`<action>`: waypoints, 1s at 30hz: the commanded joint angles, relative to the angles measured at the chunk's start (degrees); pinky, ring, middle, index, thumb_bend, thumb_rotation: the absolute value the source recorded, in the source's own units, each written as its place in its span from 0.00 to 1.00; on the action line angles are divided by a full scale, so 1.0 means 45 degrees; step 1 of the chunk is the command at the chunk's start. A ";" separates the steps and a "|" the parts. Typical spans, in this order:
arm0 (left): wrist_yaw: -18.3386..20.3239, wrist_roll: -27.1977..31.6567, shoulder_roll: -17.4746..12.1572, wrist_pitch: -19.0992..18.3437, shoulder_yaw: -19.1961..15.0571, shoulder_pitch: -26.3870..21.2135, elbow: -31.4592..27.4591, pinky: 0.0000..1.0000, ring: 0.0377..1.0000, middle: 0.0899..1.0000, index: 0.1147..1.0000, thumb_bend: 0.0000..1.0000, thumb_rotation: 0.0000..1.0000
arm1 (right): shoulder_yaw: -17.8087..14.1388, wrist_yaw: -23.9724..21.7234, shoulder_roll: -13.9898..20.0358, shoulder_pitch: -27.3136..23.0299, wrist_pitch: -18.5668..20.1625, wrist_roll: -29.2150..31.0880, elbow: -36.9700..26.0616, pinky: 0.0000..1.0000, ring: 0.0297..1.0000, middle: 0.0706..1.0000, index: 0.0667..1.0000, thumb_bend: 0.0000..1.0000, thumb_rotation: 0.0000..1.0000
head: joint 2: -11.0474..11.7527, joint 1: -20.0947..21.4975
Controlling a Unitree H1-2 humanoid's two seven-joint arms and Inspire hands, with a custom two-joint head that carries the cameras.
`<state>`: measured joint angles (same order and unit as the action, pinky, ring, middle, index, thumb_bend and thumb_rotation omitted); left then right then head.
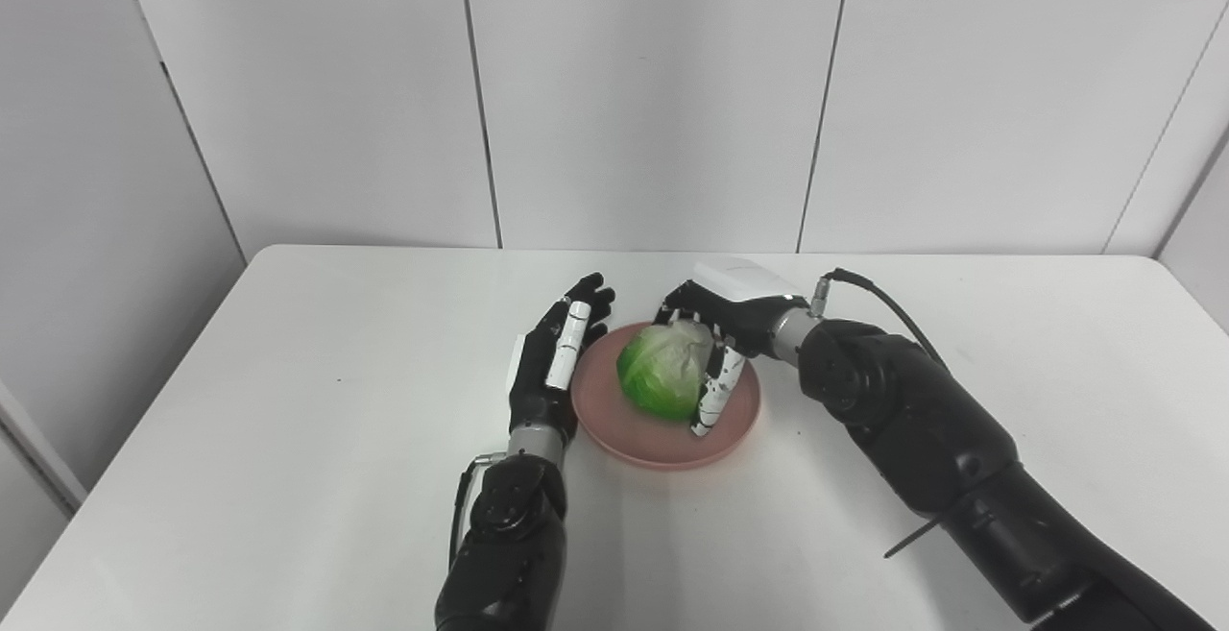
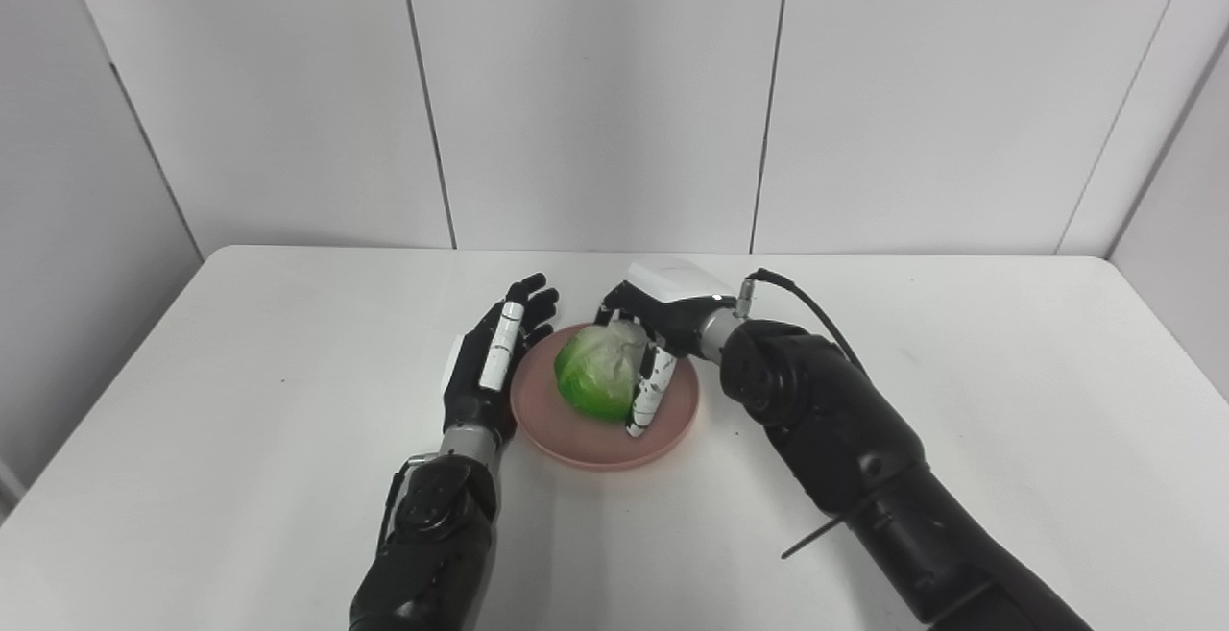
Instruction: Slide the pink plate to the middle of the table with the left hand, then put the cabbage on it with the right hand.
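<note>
The pink plate (image 1: 653, 444) lies near the middle of the white table. The green cabbage (image 1: 661, 372) rests on it. My right hand (image 1: 722, 333) reaches over the plate from the right, with its fingers curled around the cabbage's far and right sides. My left hand (image 1: 559, 352) stands on edge against the plate's left rim, fingers straight and apart, holding nothing. The same scene shows in the right eye view, with the cabbage (image 2: 597, 372) on the plate (image 2: 586, 444).
The white table (image 1: 288, 400) ends at a grey panelled wall behind. A black cable (image 1: 879, 300) runs from my right wrist over the forearm. The table's left edge drops off at the lower left.
</note>
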<state>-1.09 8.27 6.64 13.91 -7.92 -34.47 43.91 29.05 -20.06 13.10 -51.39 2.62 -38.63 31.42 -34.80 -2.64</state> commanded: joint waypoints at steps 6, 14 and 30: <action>-0.0131 0.0250 0.0063 -0.0536 -0.0049 0.0300 0.0314 0.86 0.84 0.76 0.71 0.78 0.76 | -0.0007 0.0377 -0.0121 -0.0921 -0.0426 -0.0255 -0.0307 0.31 0.39 0.48 0.56 0.97 0.09 | -0.0001 0.0016; -0.0047 0.0291 0.0028 -0.0446 -0.0053 0.0273 0.0418 0.86 0.83 0.77 0.71 0.77 0.76 | 0.0089 0.0108 -0.0111 -0.0925 -0.0283 -0.0372 -0.0494 0.30 0.39 0.47 0.59 1.00 0.15 | -0.0049 0.0073; 0.0048 0.0322 -0.0106 -0.0517 -0.0076 0.0242 0.0425 0.85 0.83 0.77 0.72 0.77 0.75 | 0.0145 -0.0659 0.0019 -0.0918 0.0032 -0.0858 -0.0979 0.58 0.73 0.78 0.67 1.00 0.25 | -0.0032 0.0286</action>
<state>-0.85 9.09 6.50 13.93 -8.10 -34.47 43.94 30.14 -23.37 12.82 -51.40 2.53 -42.10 29.11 -34.98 -1.32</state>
